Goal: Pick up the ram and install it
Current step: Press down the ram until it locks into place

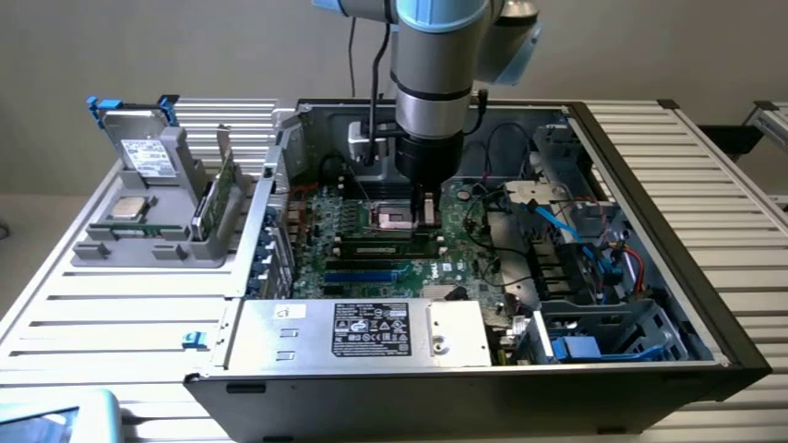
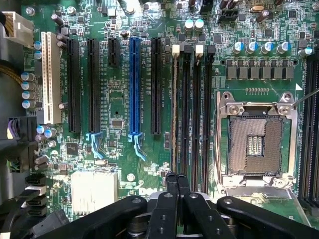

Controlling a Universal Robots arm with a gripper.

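My black two-fingered gripper [image 2: 177, 185] is clenched empty over the black memory slots [image 2: 192, 114]; the long green ram stick [image 1: 220, 198] (still racked) awaits pickup, so it's not installed.

The gripper [image 1: 425, 217] hangs inside the open case [image 1: 640, 166], just above the motherboard [image 2: 119, 114] beside the CPU socket [image 2: 254, 144]. Around the socket, cables [image 1: 542, 217] crowd the exterior view's right and the power supply [image 1: 357, 330] blocks the near side. Above the socket the case is open, apart from the arm.
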